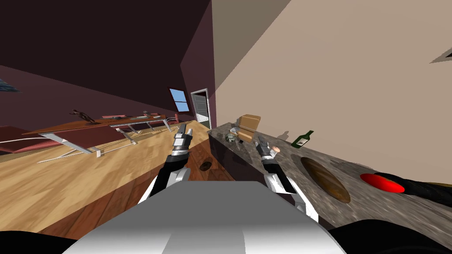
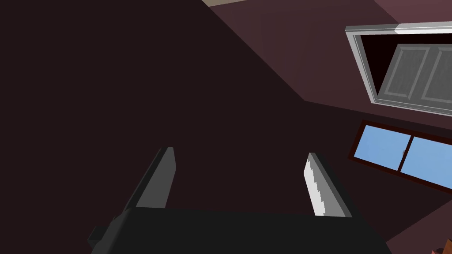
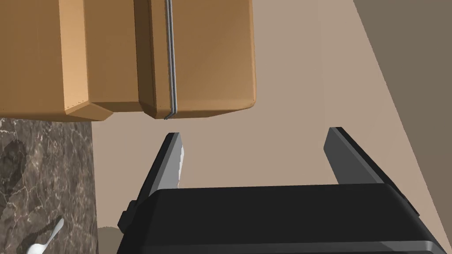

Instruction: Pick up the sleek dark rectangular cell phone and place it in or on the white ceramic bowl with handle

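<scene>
Reaching is the step in hand, by my read: the right gripper (image 3: 256,134) has both blades spread wide with nothing between them, and just past their tips stands one brown box (image 3: 154,57) on the dark marbled counter (image 3: 44,167). One small white utensil (image 3: 44,240) lies on the stone beside the gripper body. Out on the other side, the left gripper (image 2: 240,152) hangs over the floor, away from the counter, blades equally wide and empty. Going outward along the counter in the head view, a small dark shape just in front of the box looks like the cell phone (image 1: 241,141), though it is too small to be sure; a pale thing beside it may be the bowl (image 1: 234,131), and I cannot confirm a handle. Further along: one green bottle (image 1: 302,139), one brown oval loaf of bread, one red disc (image 1: 382,183). Nothing is grasped yet. Next move, I judge: tip the right hand down off the box onto the phone.
</scene>
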Robot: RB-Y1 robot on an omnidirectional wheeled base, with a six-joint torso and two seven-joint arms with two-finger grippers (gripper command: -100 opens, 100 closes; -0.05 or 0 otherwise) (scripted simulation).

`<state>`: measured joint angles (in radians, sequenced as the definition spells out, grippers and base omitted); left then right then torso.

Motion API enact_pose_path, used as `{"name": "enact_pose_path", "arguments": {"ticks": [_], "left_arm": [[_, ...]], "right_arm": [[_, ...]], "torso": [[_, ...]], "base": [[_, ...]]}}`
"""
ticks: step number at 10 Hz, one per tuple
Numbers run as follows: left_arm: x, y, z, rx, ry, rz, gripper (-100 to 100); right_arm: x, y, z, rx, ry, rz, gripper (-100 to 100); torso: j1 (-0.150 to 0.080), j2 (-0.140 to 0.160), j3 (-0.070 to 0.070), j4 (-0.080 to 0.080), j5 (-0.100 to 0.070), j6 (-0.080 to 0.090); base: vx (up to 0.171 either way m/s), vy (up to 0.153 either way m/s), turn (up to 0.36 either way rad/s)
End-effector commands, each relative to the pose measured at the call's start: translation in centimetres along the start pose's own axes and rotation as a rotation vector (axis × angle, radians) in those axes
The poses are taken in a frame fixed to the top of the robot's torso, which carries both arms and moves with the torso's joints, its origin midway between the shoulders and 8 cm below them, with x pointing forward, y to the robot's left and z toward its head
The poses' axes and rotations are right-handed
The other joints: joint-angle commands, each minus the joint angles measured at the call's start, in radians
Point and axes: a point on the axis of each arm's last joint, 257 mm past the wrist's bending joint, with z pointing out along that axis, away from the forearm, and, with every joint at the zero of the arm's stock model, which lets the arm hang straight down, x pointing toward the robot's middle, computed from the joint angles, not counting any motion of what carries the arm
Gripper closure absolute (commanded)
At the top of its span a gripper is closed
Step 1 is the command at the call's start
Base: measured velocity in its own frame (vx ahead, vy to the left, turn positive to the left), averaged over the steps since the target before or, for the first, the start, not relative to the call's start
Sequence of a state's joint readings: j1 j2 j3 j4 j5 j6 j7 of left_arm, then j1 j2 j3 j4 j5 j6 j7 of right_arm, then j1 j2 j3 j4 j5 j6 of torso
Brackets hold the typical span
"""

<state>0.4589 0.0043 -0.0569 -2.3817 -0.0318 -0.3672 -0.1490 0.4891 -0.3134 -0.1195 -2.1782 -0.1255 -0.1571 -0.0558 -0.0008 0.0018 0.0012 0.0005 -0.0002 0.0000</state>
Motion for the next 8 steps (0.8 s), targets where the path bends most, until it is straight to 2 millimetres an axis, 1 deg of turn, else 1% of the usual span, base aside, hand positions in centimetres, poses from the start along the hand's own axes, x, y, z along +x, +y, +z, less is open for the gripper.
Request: {"name": "enact_pose_path", "arguments": {"ticks": [1, 2, 3, 4, 5, 6, 7, 8], "left_arm": [[0.0, 0.0, 0.0, 0.0, 0.0, 0.0, 0], [0.0, 0.0, 0.0, 0.0, 0.0, 0.0, 0], [0.0, 0.0, 0.0, 0.0, 0.0, 0.0, 0], [0.0, 0.0, 0.0, 0.0, 0.0, 0.0, 0], [0.0, 0.0, 0.0, 0.0, 0.0, 0.0, 0], [0.0, 0.0, 0.0, 0.0, 0.0, 0.0, 0], [0.0, 0.0, 0.0, 0.0, 0.0, 0.0, 0], [0.0, 0.0, 0.0, 0.0, 0.0, 0.0, 0]], "right_arm": [[-0.5, -2.5, -0.1, 0.076, 0.013, -0.026, -100], [-0.5, -2.5, -0.1, 0.076, 0.013, -0.026, -100], [-1.1, -4.2, 0.0, 0.13, 0.024, -0.048, -100], [-1.1, -4.4, -0.1, 0.139, 0.024, -0.049, -100], [-1.8, -6.0, -0.1, 0.189, 0.035, -0.072, -100], [-1.8, -6.3, -0.1, 0.203, 0.035, -0.072, -100], [-2.6, -7.9, -0.2, 0.258, 0.046, -0.096, -100], [-2.6, -8.2, -0.3, 0.269, 0.045, -0.097, -100]], "torso": [[0.0, 0.0, 0.0, 0.0, 0.0, 0.0], [0.0, 0.0, 0.0, 0.0, 0.0, 0.0], [0.0, -0.001, 0.0, 0.0, 0.0, 0.0], [0.0, 0.0, 0.0, 0.0, 0.0, 0.0], [0.0, -0.001, 0.0, 0.0, 0.0, 0.0], [0.0, -0.001, -0.001, 0.0, 0.0, 0.0], [0.0, -0.001, -0.001, 0.0, 0.0, 0.0], [0.0, -0.001, -0.001, 0.0, 0.0, 0.0]], "base": [[-0.024, -0.006, 0.014], [-0.019, -0.006, 0.009], [-0.024, -0.01, 0.027], [-0.02, -0.009, 0.011], [-0.017, -0.003, 0.03], [-0.012, -0.004, 0.017], [-0.011, -0.006, 0.039], [-0.009, -0.005, 0.023]]}}
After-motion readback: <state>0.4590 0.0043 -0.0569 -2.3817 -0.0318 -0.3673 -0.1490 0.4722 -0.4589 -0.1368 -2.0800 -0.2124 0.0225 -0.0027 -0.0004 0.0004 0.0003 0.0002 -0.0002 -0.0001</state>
